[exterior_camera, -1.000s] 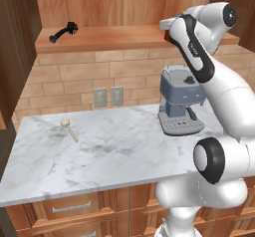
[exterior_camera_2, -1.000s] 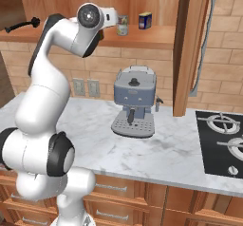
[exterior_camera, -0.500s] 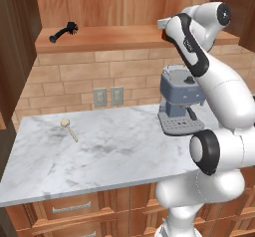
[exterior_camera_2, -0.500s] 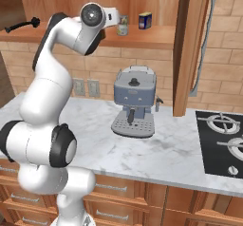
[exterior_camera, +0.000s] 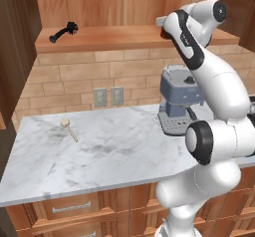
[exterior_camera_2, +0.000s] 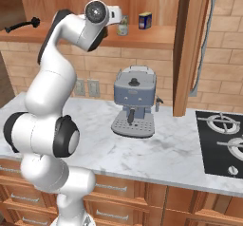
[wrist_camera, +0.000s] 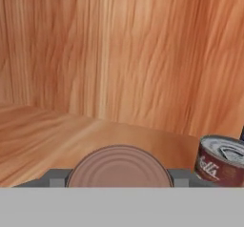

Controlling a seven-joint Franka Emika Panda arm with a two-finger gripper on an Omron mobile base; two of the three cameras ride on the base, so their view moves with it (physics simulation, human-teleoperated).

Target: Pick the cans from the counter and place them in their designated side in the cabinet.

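A grey espresso machine, a wooden spoon, a black brush, a blue can.

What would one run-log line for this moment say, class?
gripper: shut on can with pinkish-brown end | place: cabinet shelf, right part | neighbour: dark red can, standing apart | counter: wooden spoon, coffee machine

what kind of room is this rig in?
A home-style kitchen, rendered rather than real. A white marble counter sits over wooden drawers, with an espresso machine on it, a gas hob to one side, and a wooden wall cabinet holding cans.
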